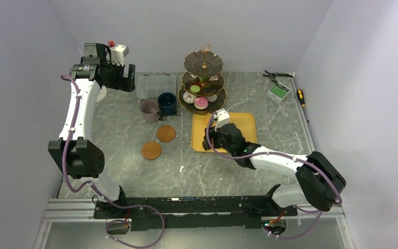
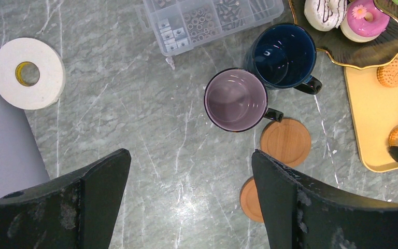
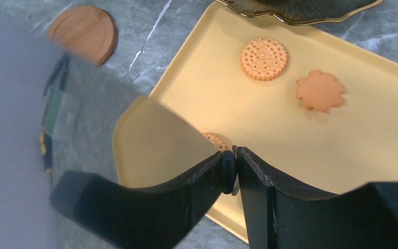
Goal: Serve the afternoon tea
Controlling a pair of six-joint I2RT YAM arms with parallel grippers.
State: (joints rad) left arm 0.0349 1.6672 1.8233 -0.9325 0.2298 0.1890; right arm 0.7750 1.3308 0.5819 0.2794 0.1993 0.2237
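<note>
On a grey, white-veined tabletop [image 1: 197, 176], closed in by pale bare walls on three sides, one dark stand [image 1: 203, 83] of three gold-trimmed tiers rises at the far middle. Its lowest plate carries a pink donut [image 2: 364, 21] and a white donut [image 2: 321, 13] with dark drizzle, and a green macaron [image 1: 195, 88] sits on the tier above. Two mugs stand upright just left of it: a mauve mug [image 2: 236, 99] and a navy mug [image 2: 284, 54], side by side. Two round brown coasters [image 2: 285, 141] lie near the mauve one.

One yellow tray [image 3: 373, 135] in front of the stand holds three biscuits [image 3: 263, 58]: one round and dotted, one flower-shaped, and one half hidden behind the right gripper [image 3: 230, 161]. That gripper's fingertips are closing; whether they pinch the biscuit cannot be told.

The left gripper [image 2: 190, 155] hangs high over the far left, jaws spread wide and holding nothing. One clear compartment box [image 2: 207, 21] and one white tape roll [image 2: 28, 72] lie below it.
</note>
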